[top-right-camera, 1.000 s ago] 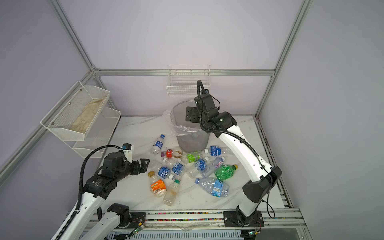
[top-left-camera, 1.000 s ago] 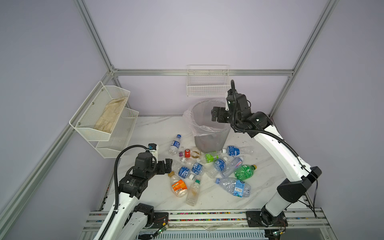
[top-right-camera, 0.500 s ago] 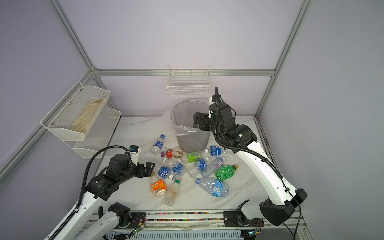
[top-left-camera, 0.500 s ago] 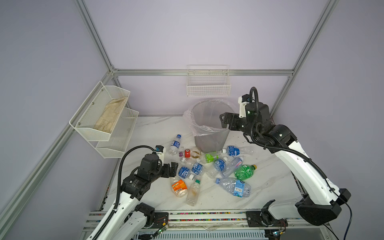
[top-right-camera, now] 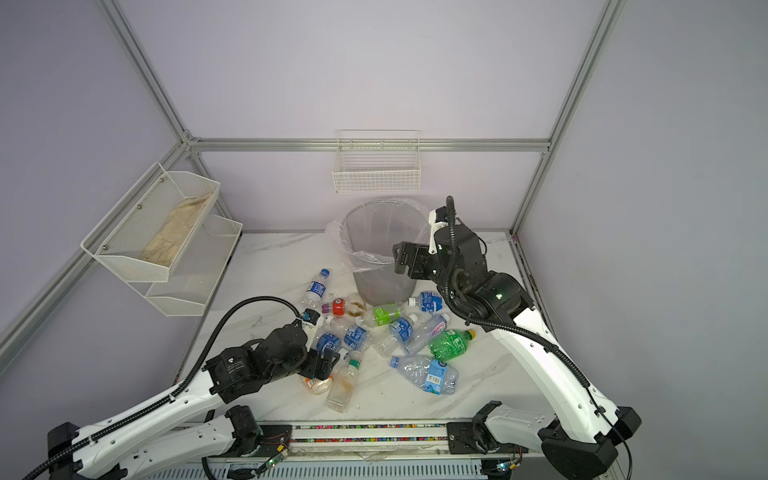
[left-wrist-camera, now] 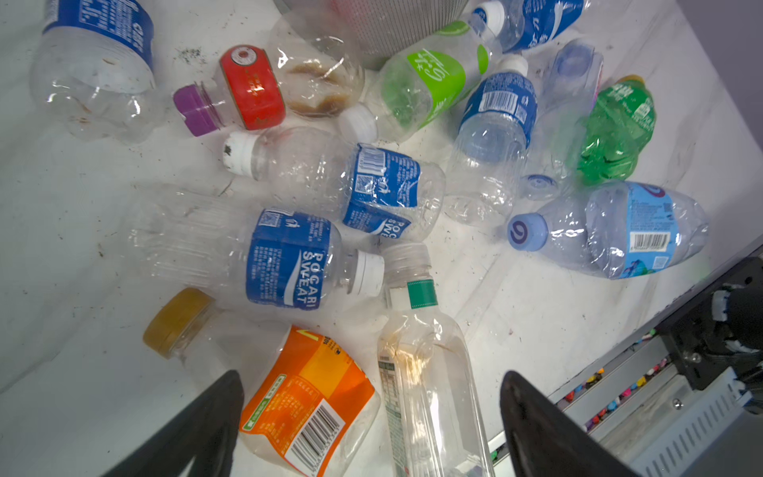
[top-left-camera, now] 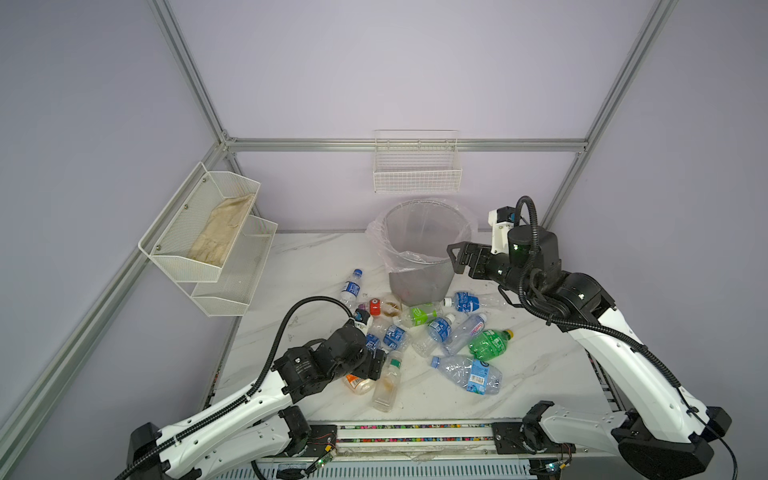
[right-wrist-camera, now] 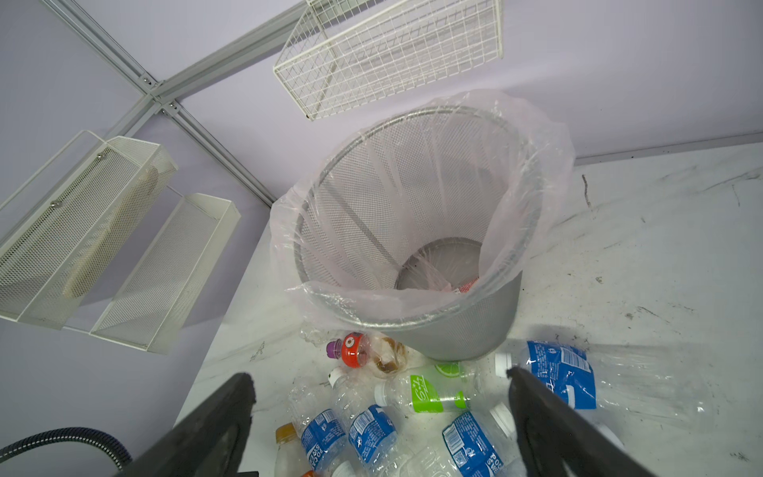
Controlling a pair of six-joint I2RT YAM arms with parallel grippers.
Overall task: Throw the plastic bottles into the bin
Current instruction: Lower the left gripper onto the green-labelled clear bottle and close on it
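Several plastic bottles (top-left-camera: 432, 332) lie in a heap on the white table in front of the bin (top-left-camera: 419, 274), a grey mesh basket with a clear liner. My left gripper (left-wrist-camera: 371, 376) is open and low over the heap's near edge. An orange-labelled bottle (left-wrist-camera: 305, 392) and a clear bottle with a green band (left-wrist-camera: 421, 371) lie between its fingers. In a top view the left gripper (top-right-camera: 322, 363) hides part of the orange one. My right gripper (top-left-camera: 457, 257) hangs open and empty beside the bin's right rim. A bit of red (right-wrist-camera: 466, 285) shows at the bin's bottom.
A white wire basket (top-left-camera: 415, 170) hangs on the back wall above the bin. A two-tier white mesh shelf (top-left-camera: 208, 237) with a cloth sticks out from the left wall. A green bottle (top-left-camera: 490, 343) and a large blue-labelled one (top-left-camera: 469, 374) lie at the heap's right.
My right gripper has swung from above the bin's mouth to its right rim, still open. The left gripper has moved right and toward the table's front, over the orange-labelled bottle.
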